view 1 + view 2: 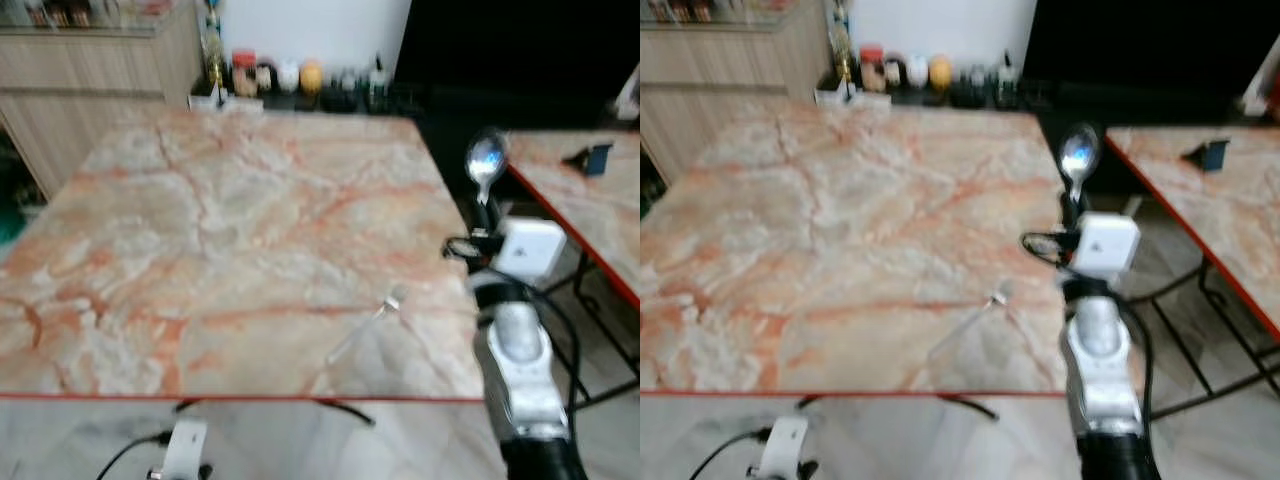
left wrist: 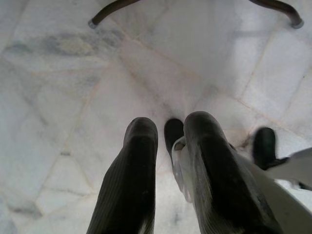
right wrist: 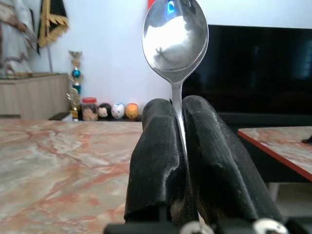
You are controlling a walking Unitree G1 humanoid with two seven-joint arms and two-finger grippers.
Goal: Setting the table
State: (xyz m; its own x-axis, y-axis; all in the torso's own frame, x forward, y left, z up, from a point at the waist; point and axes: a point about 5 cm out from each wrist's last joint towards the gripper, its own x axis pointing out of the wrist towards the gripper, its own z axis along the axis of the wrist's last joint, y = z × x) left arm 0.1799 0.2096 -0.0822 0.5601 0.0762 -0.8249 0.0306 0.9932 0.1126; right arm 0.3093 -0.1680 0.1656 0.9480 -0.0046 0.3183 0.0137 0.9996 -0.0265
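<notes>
Holding a spoon (image 3: 175, 36) tight, the right pincer (image 3: 178, 146) is up at the right side of the frame, just past the right edge of the big marble desk (image 1: 200, 230). Its two black fingers (image 3: 153, 161) are squeezed together on the thin handle. The spoon stands almost straight up, with its round shiny bowl on top and the handle going down between the fingers.

On the desk, in the lower right part of the head view, lies a thin silver thing (image 1: 365, 325). It looks like a fork, but it is too blurry to be sure. It lies slanted, with one end toward the near edge of the desk and the other end up and to the right. It is left of the right pincer and a bit lower in the frame, so the right arm is the nearer one.

The next move likely needs the spoon to go left and down, then tip over so it lies flat near the silver thing. The spoon should probably point the same way as that thing.

The left pincer (image 2: 165, 146) hangs low at the bottom left of the frame, pointing at the white tile floor (image 2: 73, 73). Its fingers are a little apart and it holds nothing.

Small jars (image 1: 270, 78) stand in a row beyond the far edge of the desk, at the top of the frame.
</notes>
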